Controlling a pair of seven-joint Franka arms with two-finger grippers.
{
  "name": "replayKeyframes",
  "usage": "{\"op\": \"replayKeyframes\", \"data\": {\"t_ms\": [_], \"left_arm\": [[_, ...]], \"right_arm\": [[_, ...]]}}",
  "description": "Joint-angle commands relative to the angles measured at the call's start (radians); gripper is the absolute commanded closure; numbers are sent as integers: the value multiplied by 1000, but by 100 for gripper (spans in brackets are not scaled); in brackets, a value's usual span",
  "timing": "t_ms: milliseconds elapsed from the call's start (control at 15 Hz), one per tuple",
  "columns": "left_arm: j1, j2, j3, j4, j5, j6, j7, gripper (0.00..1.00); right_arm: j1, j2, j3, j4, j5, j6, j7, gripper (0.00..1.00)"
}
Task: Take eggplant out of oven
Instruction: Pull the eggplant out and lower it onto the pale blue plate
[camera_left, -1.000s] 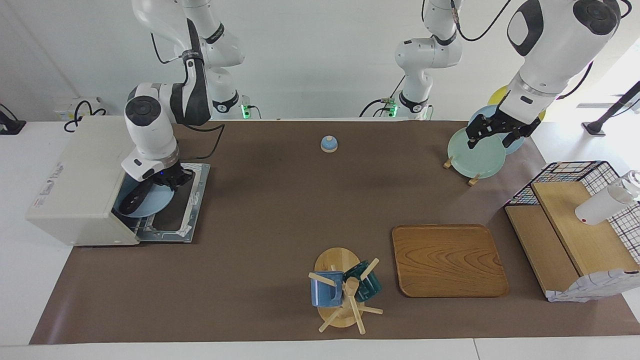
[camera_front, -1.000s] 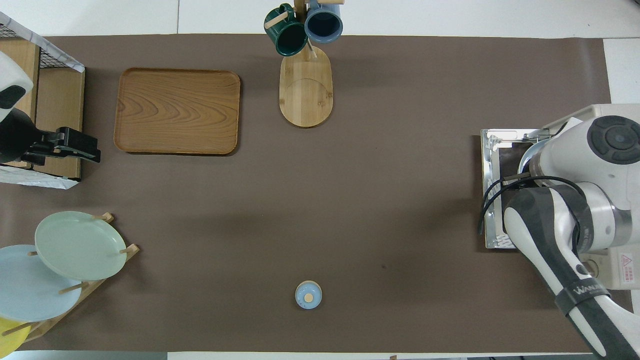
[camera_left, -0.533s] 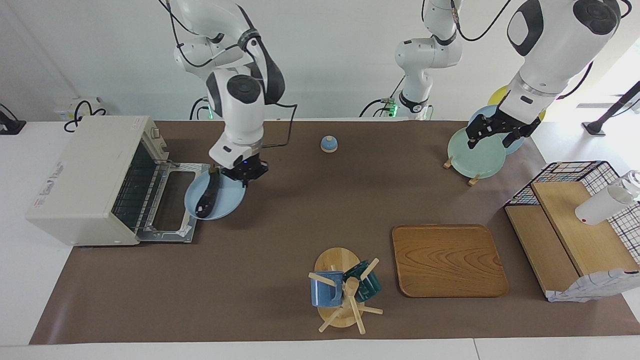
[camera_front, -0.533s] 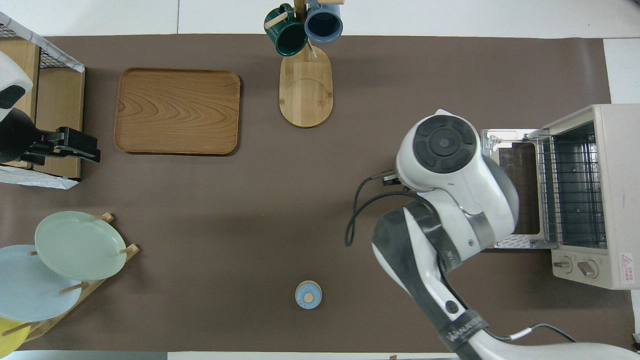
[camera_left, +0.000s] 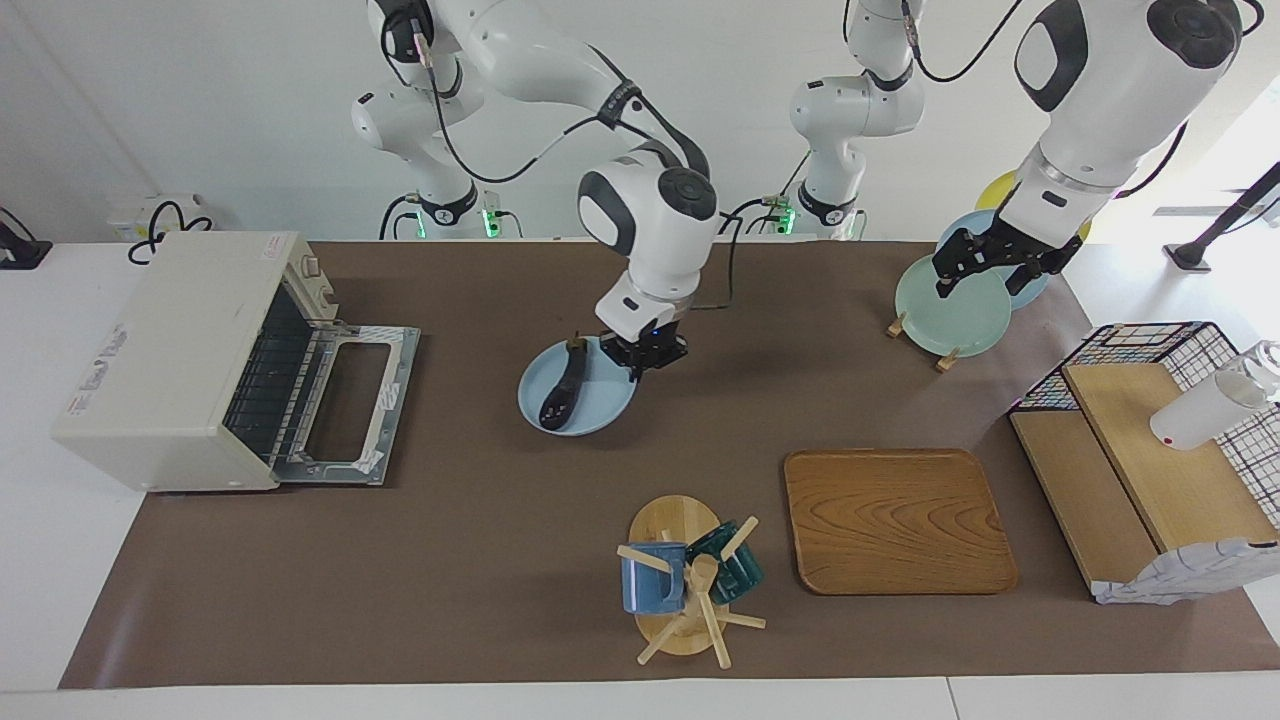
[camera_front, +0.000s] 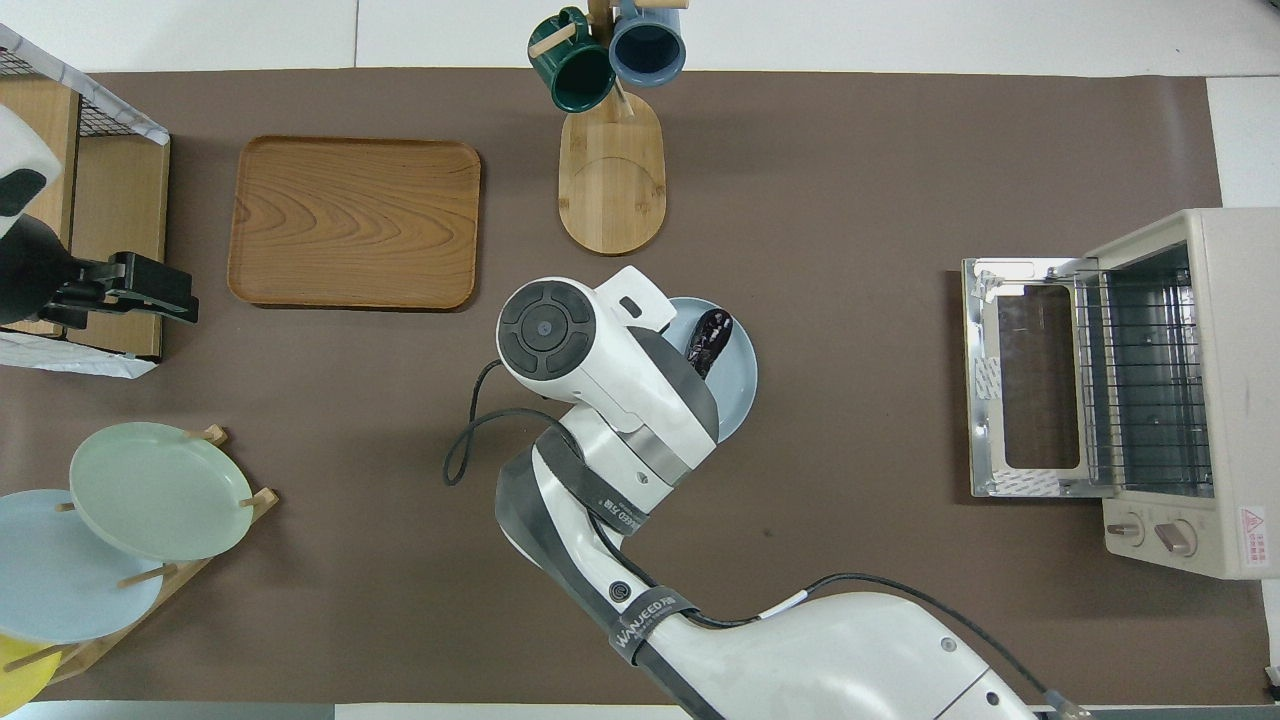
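Facing view
Eggplant (camera_left: 556, 393): it lies on a light blue plate (camera_left: 600, 408), out of the oven, with its stem end toward the robots.
Light blue plate: at the middle of the worktop (camera_left: 500, 560), between the oven and the wooden tray (camera_left: 897, 520); I cannot tell if it rests on the worktop or hangs just over it.
Right pincer (camera_left: 645, 354): its fingers are clamped on the plate's rim, at the side toward the left arm's end.
Oven (camera_left: 180, 360): at the right arm's end of the worktop, its door (camera_left: 345, 405) dropped flat open, the wire rack inside bare.
Left pincer (camera_left: 985, 265): it waits over the green plate (camera_left: 955, 315) in the plate rack, fingers apart.
Mug stand (camera_left: 685, 585): farther from the robots than the blue plate, with a blue mug and a dark green mug.

Overhead view
Eggplant (camera_front: 712, 338): only its end farther from the robots shows on the light blue plate (camera_front: 738, 375); the right arm covers the rest.
Right pincer: hidden under the arm's own wrist, so its state cannot be told here.
Oven (camera_front: 1190, 390): open, door (camera_front: 1025, 390) flat on the worktop (camera_front: 850, 200), well apart from the plate.
Left pincer (camera_front: 150, 290): beside the wire basket (camera_front: 60, 90) at the left arm's end.
Wooden tray (camera_front: 355, 222): beside the mug stand (camera_front: 610, 175).
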Motion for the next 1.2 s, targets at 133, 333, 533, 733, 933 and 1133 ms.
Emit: {"op": "replayKeyframes", "data": {"t_ms": [133, 333, 533, 733, 933, 1133], "left_arm": [[1, -18, 7, -24, 17, 29, 8, 0], [1, -18, 5, -25, 17, 31, 8, 0], [1, -18, 5, -27, 17, 46, 8, 0], [0, -19, 4, -39, 15, 69, 7, 0], [-19, -35, 1, -97, 9, 132, 7, 0], [-91, -30, -4, -139, -14, 183, -31, 0]], "right_arm": [[-37, -38, 30, -81, 50, 63, 42, 95], [-42, -39, 24, -23, 38, 40, 17, 33], [-126, -102, 18, -18, 11, -58, -164, 31], [-244, -153, 16, -59, 1, -162, -334, 75], [-327, -215, 18, -220, -113, -146, -412, 91], [-381, -265, 16, -374, -212, -75, -418, 95]]}}
